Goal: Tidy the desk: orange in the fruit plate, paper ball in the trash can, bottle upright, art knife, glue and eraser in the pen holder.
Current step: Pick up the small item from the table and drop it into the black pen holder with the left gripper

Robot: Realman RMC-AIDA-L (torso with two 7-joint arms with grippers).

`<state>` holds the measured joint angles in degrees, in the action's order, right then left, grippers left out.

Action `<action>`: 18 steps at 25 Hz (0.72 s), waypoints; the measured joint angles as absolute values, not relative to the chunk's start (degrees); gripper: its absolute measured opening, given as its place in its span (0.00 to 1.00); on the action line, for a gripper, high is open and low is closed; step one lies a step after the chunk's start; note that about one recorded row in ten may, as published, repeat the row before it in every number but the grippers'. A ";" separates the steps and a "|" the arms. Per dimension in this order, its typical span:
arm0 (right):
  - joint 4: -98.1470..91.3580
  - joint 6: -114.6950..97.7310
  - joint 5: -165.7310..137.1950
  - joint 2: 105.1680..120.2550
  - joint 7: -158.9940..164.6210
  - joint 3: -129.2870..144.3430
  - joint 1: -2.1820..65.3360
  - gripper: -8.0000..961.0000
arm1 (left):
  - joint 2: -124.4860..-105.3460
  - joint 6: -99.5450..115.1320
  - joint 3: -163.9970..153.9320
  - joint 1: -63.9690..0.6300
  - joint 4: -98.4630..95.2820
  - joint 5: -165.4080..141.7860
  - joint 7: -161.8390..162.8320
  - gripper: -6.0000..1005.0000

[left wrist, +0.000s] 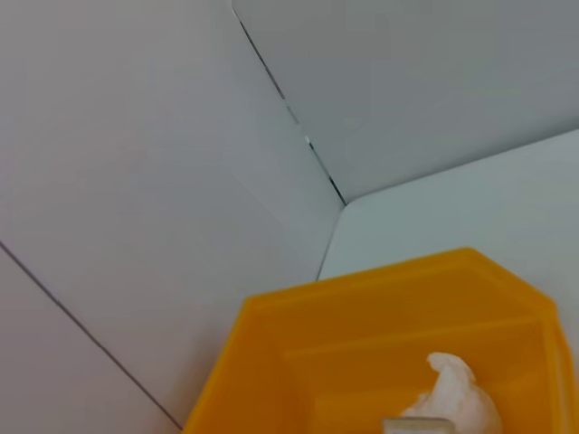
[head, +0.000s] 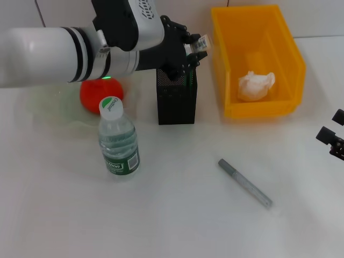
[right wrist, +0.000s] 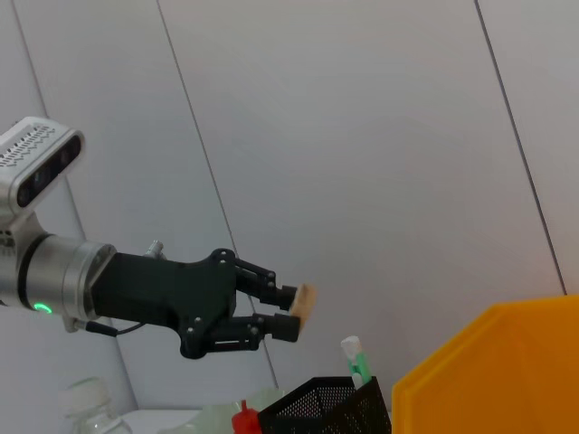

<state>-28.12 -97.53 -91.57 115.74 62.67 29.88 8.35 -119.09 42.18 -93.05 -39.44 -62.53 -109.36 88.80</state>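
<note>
Overhead, you see a plain white table [head: 177, 226] backed by a pale panelled wall [head: 59, 13]. The left gripper [head: 198, 47] hangs above the pen holder [head: 176, 99], pinching the eraser [head: 201, 42] between its fingertips. The orange [head: 99, 95] lies in the fruit plate [head: 48, 105] behind the upright bottle [head: 117, 138]. The paper ball [head: 256, 85] sits inside the trash can [head: 258, 62]. A grey pen-like stick [head: 245, 183] lies loose on the table. The right gripper [head: 333, 137] waits at the table's right edge; it is open.

The left wrist view gives you only wall seams [left wrist: 289, 113], the can's rim [left wrist: 362, 289], the ball and the eraser's end.

The right wrist view adds what overhead hides: the eraser [right wrist: 305, 306] clamped side-on above the holder's rim [right wrist: 317, 402], from which a green-and-white stick [right wrist: 355, 357] protrudes.
</note>
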 joint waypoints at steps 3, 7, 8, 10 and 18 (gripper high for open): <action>-28.12 -97.47 -91.66 115.75 62.66 29.87 8.41 0.81 | -119.09 42.10 -93.19 -39.63 -62.24 -109.43 88.73 0.28; -28.12 -97.39 -91.71 115.74 62.67 29.87 8.53 0.81 | -119.09 39.49 -93.99 -39.88 -61.17 -110.68 88.45 0.28; -28.12 -97.39 -91.71 115.74 62.67 29.87 8.53 0.81 | -119.09 39.49 -93.99 -39.88 -61.17 -110.68 88.45 0.28; -28.12 -97.34 -91.77 115.75 62.66 29.88 8.63 0.80 | -119.09 38.17 -94.87 -39.91 -60.85 -112.03 88.58 0.28; -28.13 -96.91 -91.84 115.75 62.66 29.89 8.70 0.80 | -119.09 37.29 -95.37 -40.01 -59.97 -113.18 88.56 0.28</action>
<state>-28.12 -96.91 -91.84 115.75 62.66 29.89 8.70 -119.09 37.29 -95.37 -40.01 -59.97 -113.18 88.56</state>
